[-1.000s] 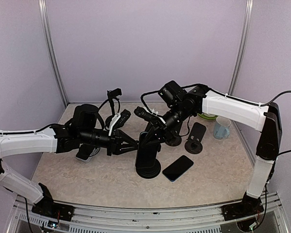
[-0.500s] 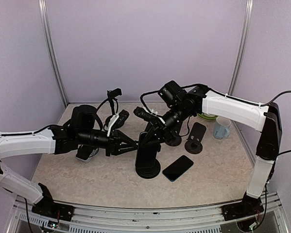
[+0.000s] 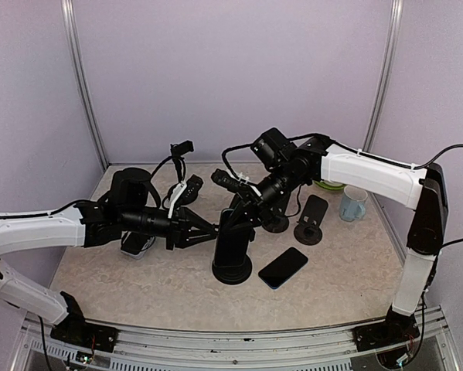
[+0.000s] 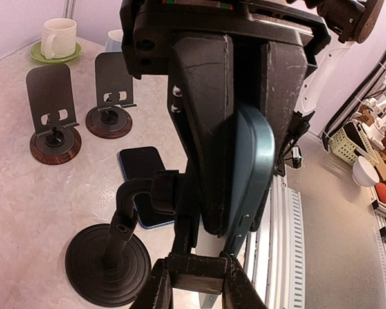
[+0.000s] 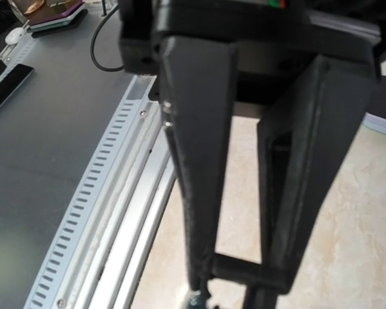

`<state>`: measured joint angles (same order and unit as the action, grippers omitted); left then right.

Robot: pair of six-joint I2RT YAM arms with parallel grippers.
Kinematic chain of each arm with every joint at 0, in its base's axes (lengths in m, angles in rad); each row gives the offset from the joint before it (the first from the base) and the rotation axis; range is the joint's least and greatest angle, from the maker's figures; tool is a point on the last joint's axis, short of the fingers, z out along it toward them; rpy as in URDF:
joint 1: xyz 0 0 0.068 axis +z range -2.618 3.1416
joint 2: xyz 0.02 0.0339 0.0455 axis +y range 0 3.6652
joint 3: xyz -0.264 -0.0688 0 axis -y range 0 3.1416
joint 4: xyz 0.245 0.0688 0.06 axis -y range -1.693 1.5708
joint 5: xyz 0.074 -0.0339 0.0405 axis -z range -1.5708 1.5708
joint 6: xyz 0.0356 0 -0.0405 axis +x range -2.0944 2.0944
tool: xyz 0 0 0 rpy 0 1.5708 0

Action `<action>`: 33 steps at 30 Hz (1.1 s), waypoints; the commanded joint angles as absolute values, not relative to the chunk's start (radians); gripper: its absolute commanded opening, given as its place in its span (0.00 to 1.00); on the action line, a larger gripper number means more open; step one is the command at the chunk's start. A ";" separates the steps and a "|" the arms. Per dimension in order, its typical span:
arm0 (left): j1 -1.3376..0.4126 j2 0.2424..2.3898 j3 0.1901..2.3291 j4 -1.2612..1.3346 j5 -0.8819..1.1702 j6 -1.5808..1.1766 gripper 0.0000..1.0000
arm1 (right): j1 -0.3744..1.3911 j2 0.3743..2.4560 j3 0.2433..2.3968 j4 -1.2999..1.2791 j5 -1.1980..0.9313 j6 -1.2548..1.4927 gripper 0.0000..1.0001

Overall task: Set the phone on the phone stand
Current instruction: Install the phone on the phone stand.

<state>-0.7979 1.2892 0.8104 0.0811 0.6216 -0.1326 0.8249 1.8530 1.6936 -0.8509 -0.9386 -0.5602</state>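
Status: task part done, by my judgement. The right gripper is closed to a narrow gap on a teal, round-cornered phone, gripped across its faces and held on edge right at the head of the tall black phone stand with a round base. The left gripper is almost fully closed and appears to pinch the cradle at the top of that stand, steadying it. Outstanding: seating the phone in the cradle and letting go. Whether its lower end already touches the cradle lip I cannot tell.

Inventory:
- One pale marbled bench.
- Two white-and-black arms, both reaching in to the middle.
- One tall black stand, as above.
- One black-and-white holder on a thin post at the back; its type is unclear.
- Two small black plate stands on round wooden bases, side by side.
- Three phones, it seems: the teal one held, a dark phone lying flat just right of the tall stand, and a light-edged slab half hidden under the left arm.
- Two cups: a pale blue mug and a white cup on a green saucer.
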 commanded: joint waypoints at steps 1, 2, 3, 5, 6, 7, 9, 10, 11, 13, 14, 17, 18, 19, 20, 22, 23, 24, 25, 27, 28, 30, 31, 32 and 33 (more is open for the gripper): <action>-0.778 1.205 0.797 0.106 0.657 -0.118 0.00 | 0.782 1.894 1.695 -0.999 -0.805 -0.552 0.00; -0.781 1.201 0.791 0.113 0.652 -0.118 0.00 | 0.779 1.897 1.697 -0.997 -0.806 -0.548 0.00; -0.784 1.197 0.786 0.118 0.645 -0.119 0.00 | 0.778 1.900 1.698 -0.997 -0.803 -0.544 0.00; -0.792 1.191 0.780 0.124 0.631 -0.117 0.00 | 0.778 1.909 1.706 -0.996 -0.801 -0.534 0.00; -0.796 1.188 0.778 0.123 0.620 -0.116 0.00 | 0.778 1.914 1.709 -0.996 -0.800 -0.530 0.00; -0.801 1.189 0.778 0.122 0.613 -0.112 0.00 | 0.778 1.918 1.715 -0.996 -0.797 -0.524 0.00; -0.809 1.189 0.777 0.118 0.597 -0.112 0.00 | 0.777 1.929 1.726 -0.997 -0.790 -0.510 0.00; -0.812 1.189 0.777 0.118 0.588 -0.111 0.00 | 0.777 1.934 1.732 -1.000 -0.787 -0.503 0.00; -0.815 1.189 0.776 0.119 0.582 -0.109 0.00 | 0.777 1.939 1.739 -1.001 -0.785 -0.497 0.00; -0.820 1.188 0.775 0.121 0.570 -0.109 0.00 | 0.777 1.943 1.745 -1.003 -0.782 -0.488 0.00; -0.821 1.185 0.772 0.124 0.563 -0.109 0.00 | 0.777 1.947 1.746 -1.004 -0.774 -0.482 0.00; -0.825 1.176 0.762 0.141 0.558 -0.112 0.00 | 0.777 1.949 1.740 -1.002 -0.759 -0.469 0.00; -0.826 1.175 0.761 0.143 0.556 -0.113 0.00 | 0.777 1.948 1.740 -1.001 -0.760 -0.465 0.00; -0.827 1.174 0.761 0.142 0.553 -0.112 0.00 | 0.778 1.950 1.741 -0.999 -0.753 -0.458 0.00; -0.828 1.174 0.761 0.141 0.550 -0.112 0.00 | 0.777 1.951 1.744 -1.002 -0.745 -0.450 0.00; -0.833 1.173 0.762 0.138 0.537 -0.111 0.00 | 0.778 1.959 1.759 -1.014 -0.728 -0.424 0.00; -0.836 1.172 0.762 0.136 0.530 -0.108 0.00 | 0.778 1.964 1.767 -1.019 -0.722 -0.413 0.00; -0.840 1.172 0.763 0.135 0.522 -0.108 0.00 | 0.777 1.969 1.775 -1.026 -0.719 -0.405 0.00; -0.843 1.172 0.764 0.135 0.516 -0.107 0.00 | 0.777 1.975 1.786 -1.034 -0.712 -0.396 0.00; -0.849 1.172 0.764 0.139 0.506 -0.110 0.00 | 0.781 1.984 1.794 -1.043 -0.674 -0.375 0.00; -0.852 1.173 0.766 0.140 0.499 -0.111 0.00 | 0.783 1.989 1.800 -1.051 -0.662 -0.367 0.00; -0.858 1.175 0.771 0.141 0.491 -0.111 0.00 | 0.790 1.996 1.804 -1.058 -0.650 -0.359 0.00; -0.861 1.178 0.773 0.143 0.486 -0.112 0.00 | 0.796 1.995 1.804 -1.059 -0.644 -0.357 0.00; -0.863 1.181 0.774 0.145 0.484 -0.115 0.00 | 0.801 1.996 1.805 -1.061 -0.640 -0.356 0.00; -0.865 1.184 0.777 0.147 0.482 -0.116 0.00 | 0.805 1.997 1.808 -1.064 -0.640 -0.356 0.00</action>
<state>-0.8440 1.2350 0.7620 0.1032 0.4534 -0.1295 0.8314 1.9354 1.8256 -0.9195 -0.8875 -0.4168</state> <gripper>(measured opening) 0.205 0.105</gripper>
